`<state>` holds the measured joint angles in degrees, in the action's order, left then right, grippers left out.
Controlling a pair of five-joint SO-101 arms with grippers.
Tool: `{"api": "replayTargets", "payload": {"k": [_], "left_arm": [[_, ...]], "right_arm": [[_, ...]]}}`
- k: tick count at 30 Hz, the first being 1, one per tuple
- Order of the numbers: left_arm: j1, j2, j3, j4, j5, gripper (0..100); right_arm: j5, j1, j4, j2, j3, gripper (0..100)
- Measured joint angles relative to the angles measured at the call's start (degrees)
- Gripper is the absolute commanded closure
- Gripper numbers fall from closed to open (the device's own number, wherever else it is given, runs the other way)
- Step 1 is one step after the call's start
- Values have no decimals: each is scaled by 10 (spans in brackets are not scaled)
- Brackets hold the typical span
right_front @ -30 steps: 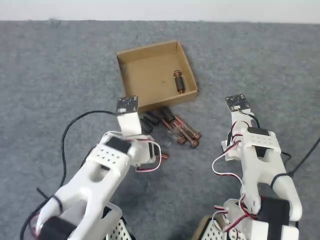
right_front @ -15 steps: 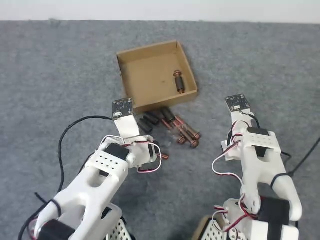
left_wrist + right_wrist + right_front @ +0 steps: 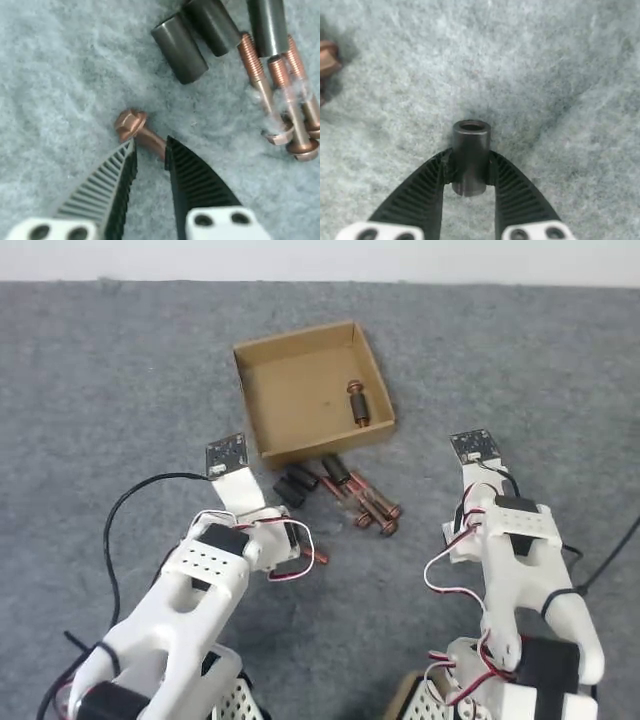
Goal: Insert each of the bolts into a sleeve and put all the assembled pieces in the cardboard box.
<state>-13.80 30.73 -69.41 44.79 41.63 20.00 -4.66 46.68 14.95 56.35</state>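
Note:
My left gripper is closing on the shank of a copper bolt, whose flanged head sticks out past the fingertips just over the grey carpet. In the high view this bolt sits in front of the loose pile. My right gripper is shut on a dark sleeve, held upright with its open bore showing. The right arm stands to the right of the pile. The cardboard box at the back holds one assembled piece.
Between box and arms lie loose dark sleeves and several copper bolts close together. A black cable loops left of the left arm. Grey carpet lies open on both sides.
The left arm's wrist has swung left, and the bolt between its fingers has shifted slightly left with it. The right arm has not moved.

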Motion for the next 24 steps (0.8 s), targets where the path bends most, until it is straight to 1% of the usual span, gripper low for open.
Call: {"api": "replayTargets", "payload": {"k": [4, 8, 13, 17, 20, 22, 24], "left_arm": [[2, 1, 0, 0, 0, 879], [-12, -4, 0, 0, 1, 875], [-12, -103, 45, 3, 12, 878], [-14, -187, 113, 34, 37, 878], [-14, -200, 124, 40, 45, 878], [-14, -200, 124, 41, 47, 894], [-14, -190, 123, 43, 49, 949]], "right_arm": [[0, 0, 0, 1, 0, 991], [0, 0, 0, 1, 0, 991], [0, 0, 0, 1, 0, 991], [5, 0, 0, 1, 0, 991], [11, 0, 0, 1, 0, 991], [11, 0, 0, 1, 0, 991], [13, 0, 0, 1, 0, 991]]}}
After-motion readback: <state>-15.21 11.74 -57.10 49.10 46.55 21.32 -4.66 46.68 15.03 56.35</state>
